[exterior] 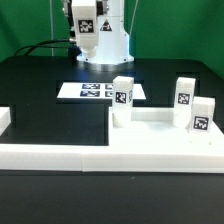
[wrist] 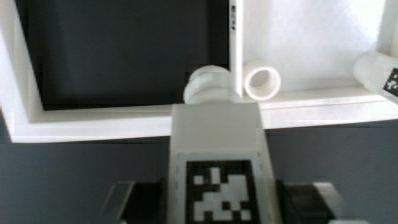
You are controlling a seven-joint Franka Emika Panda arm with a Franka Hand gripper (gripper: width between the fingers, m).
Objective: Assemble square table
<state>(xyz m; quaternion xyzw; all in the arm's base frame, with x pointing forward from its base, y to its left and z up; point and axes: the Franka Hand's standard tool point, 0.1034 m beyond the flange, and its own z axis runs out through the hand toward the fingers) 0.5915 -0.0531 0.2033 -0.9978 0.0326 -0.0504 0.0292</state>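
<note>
The square tabletop (exterior: 150, 135), a white slab with a raised rim, lies at the exterior view's right. Three white tagged legs stand on it: one at its far left corner (exterior: 122, 101) and two at its right (exterior: 185, 98) (exterior: 202, 115). The gripper is at the top edge of the exterior view. In the wrist view my gripper (wrist: 217, 196) is shut on a fourth tagged leg (wrist: 217, 150), dark fingers (wrist: 128, 196) on either side. The leg's rounded end (wrist: 208, 84) points at the tabletop (wrist: 311, 40), beside a white ring (wrist: 263, 82). Another leg (wrist: 377, 74) shows at the edge.
The low white border wall (exterior: 50, 152) runs along the front and turns up at the exterior view's left; it also shows in the wrist view (wrist: 89, 122). The marker board (exterior: 100, 91) lies behind the tabletop. The robot base (exterior: 95, 35) stands at the back.
</note>
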